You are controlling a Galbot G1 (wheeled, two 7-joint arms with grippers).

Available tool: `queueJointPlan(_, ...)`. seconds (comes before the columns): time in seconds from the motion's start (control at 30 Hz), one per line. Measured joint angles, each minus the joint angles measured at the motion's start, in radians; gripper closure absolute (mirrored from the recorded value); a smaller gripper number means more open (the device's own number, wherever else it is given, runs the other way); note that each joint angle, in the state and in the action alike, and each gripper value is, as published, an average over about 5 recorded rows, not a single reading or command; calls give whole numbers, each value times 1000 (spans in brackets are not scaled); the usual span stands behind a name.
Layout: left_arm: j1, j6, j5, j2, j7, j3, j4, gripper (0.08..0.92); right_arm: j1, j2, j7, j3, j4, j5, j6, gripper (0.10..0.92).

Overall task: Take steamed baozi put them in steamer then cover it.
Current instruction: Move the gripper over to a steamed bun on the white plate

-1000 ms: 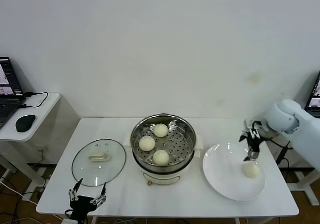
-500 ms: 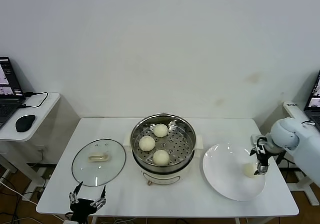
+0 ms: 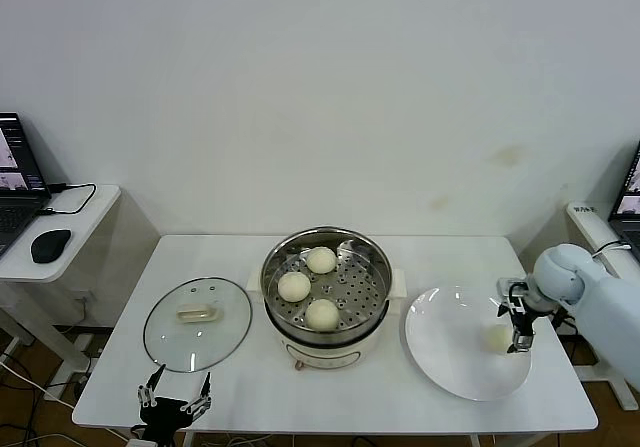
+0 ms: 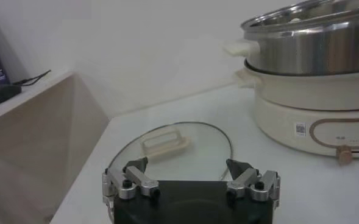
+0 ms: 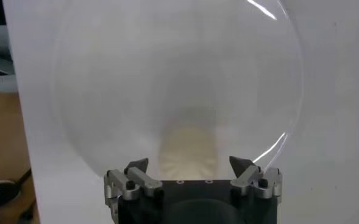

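Three cream-white baozi lie on the perforated tray of the steel steamer at the table's middle. A fourth baozi lies on the right side of the white plate. My right gripper is open and low over the plate, straddling that baozi; in the right wrist view the baozi lies between my spread fingertips. The glass cover lies flat left of the steamer. My left gripper is open and empty at the table's front left edge, the cover just beyond it.
A side table with a laptop and a black mouse stands to the far left. The steamer's cream base rises close by in the left wrist view. The table's right edge lies just past the plate.
My right gripper has dropped from above the plate's rim and come down around the baozi on the plate. The left gripper has sunk slightly.
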Motion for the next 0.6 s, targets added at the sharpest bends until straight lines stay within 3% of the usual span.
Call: queueJointPlan(0.6,-11,3,-5,-5,2,-4,14,177,-1,31,17,-17,-47,-22,13,203)
